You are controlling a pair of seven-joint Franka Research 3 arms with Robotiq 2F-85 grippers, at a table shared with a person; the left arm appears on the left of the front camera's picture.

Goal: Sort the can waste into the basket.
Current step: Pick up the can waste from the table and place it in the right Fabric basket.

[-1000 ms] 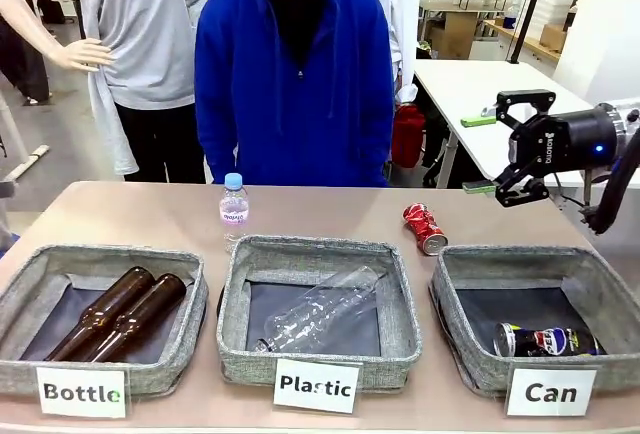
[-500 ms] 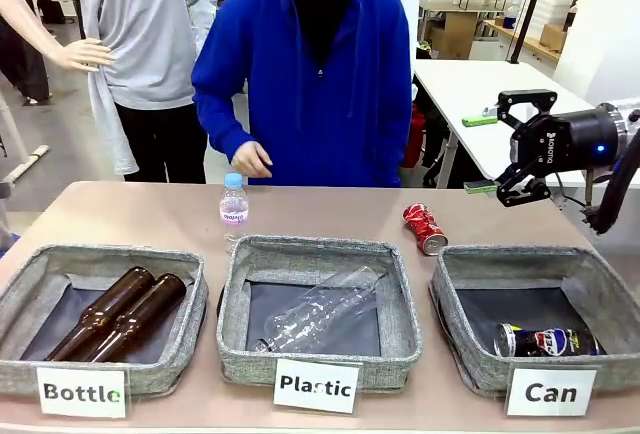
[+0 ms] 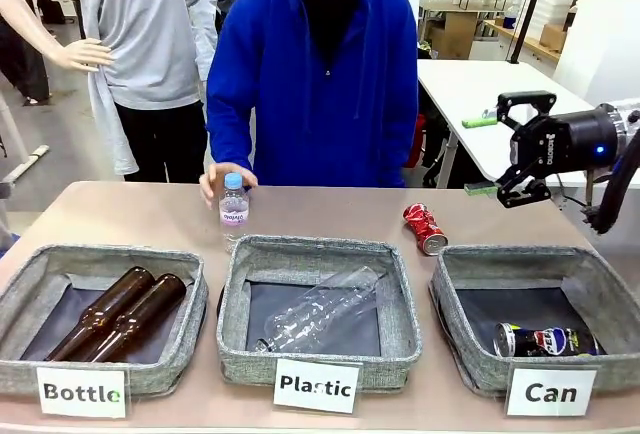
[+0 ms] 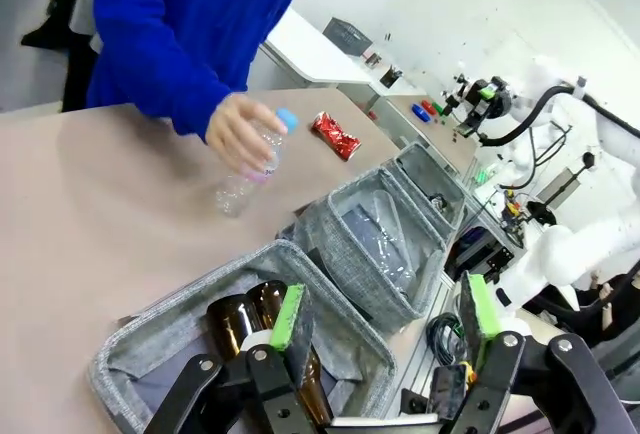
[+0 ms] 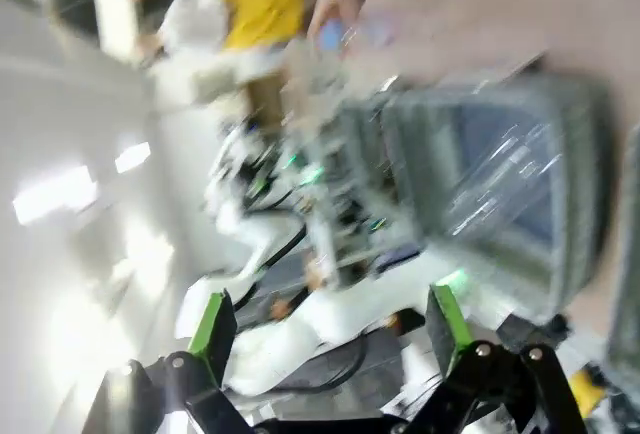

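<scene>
The red can was found lying on its side on the table, just behind the rear left corner of the "Can" basket, its long axis running from far-left to near-right. It lay below and to the left of the right gripper, whose fingers were spread wide, held nothing and were raised clear of the table. The right arm was judged the nearer. The left gripper, likewise wide open and empty, was held to the left of the "Bottle" basket, well apart. The black-blue can was seen inside the "Can" basket. A descent leftward, fingers straddling the red can's short axis, was judged necessary.
</scene>
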